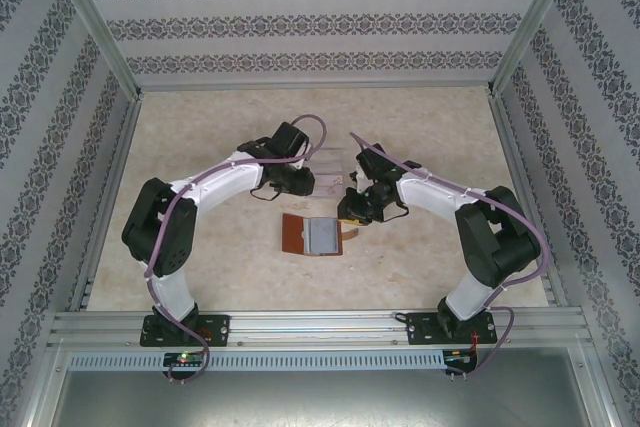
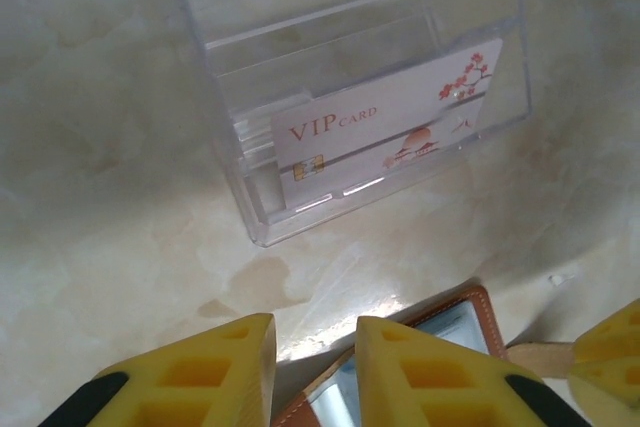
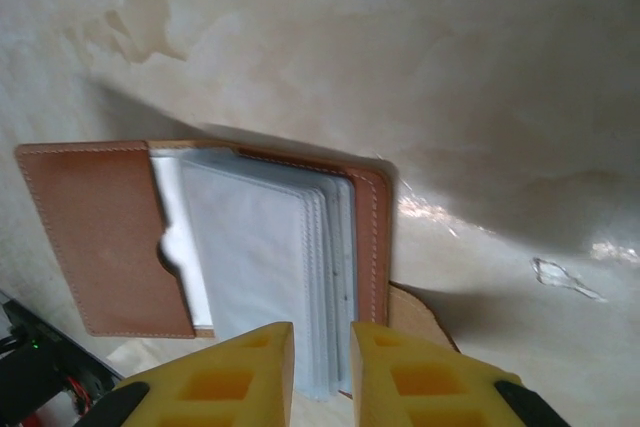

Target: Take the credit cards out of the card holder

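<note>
Right gripper (image 3: 322, 342): yellow fingers a narrow gap apart, low over the far right corner of the card holder. Can't tell if they pinch a sleeve or just hover. In the top view the right gripper (image 1: 355, 209) sits at the far right corner of the card holder (image 1: 312, 235).

Left gripper (image 2: 315, 335): fingers slightly parted, nothing between them, with the card holder's edge showing in the gap. It sits between the holder and the clear plastic box (image 2: 300, 17); in the top view the left gripper (image 1: 292, 185) is just left of the box (image 1: 330, 159).

Card holder (image 3: 100, 237): brown leather, lying open and flat near table centre, leather flap left, pockets fanned right, strap tab (image 3: 415, 312) sticking out on the right. Can't tell if any cards are in the sleeves.

Whitish VIP card (image 2: 390, 122) stands tilted in the box's front slot, chip end down.
</note>
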